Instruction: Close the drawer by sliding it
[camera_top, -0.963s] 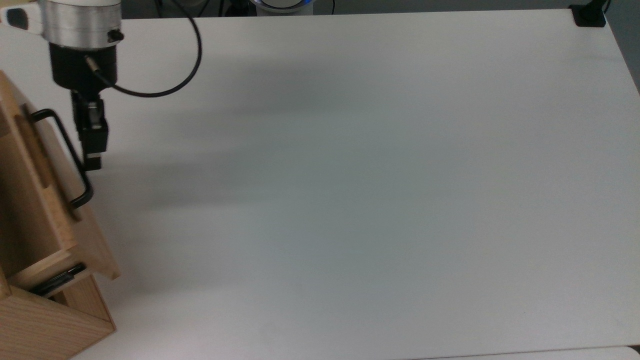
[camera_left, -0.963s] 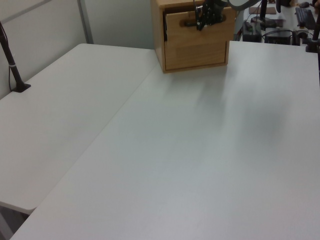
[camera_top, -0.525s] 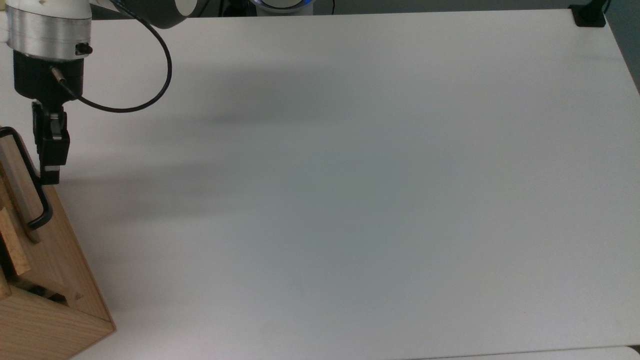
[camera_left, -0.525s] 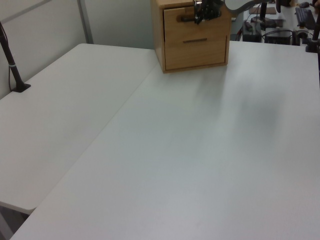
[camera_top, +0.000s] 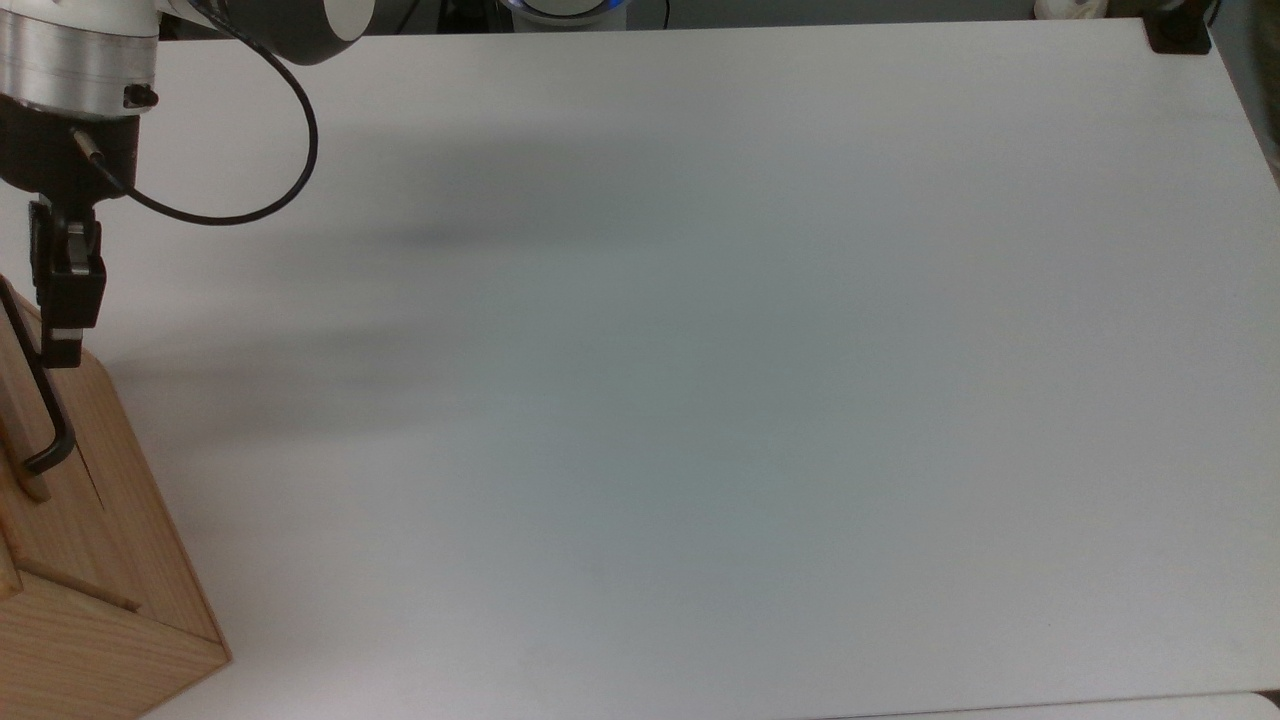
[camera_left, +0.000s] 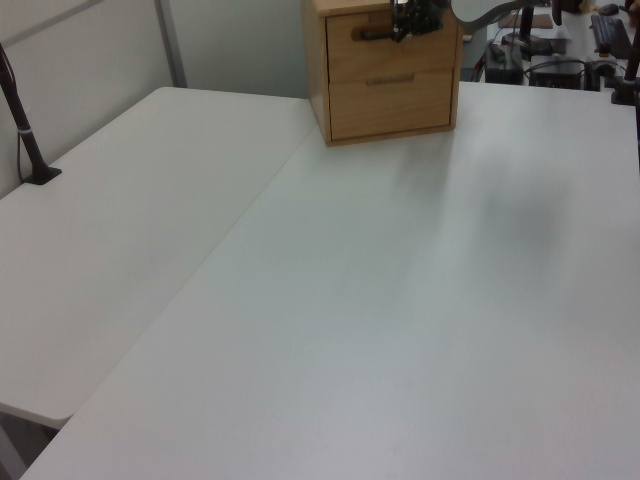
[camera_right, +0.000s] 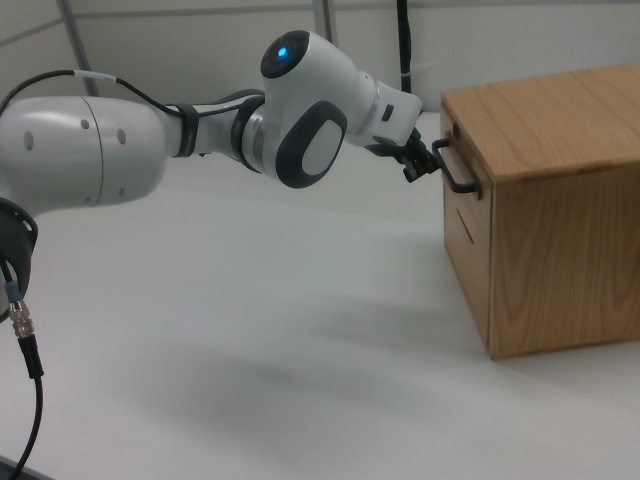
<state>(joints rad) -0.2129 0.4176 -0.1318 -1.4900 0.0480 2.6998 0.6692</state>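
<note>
While the drawer sits flush, seemingly closed, the gripper rests against its handle; finger state unclear.

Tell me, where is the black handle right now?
The black handle is on the upper drawer of the wooden cabinet, at the right view's right. The gripper is right beside it, on the handle's left in the right view.
</note>
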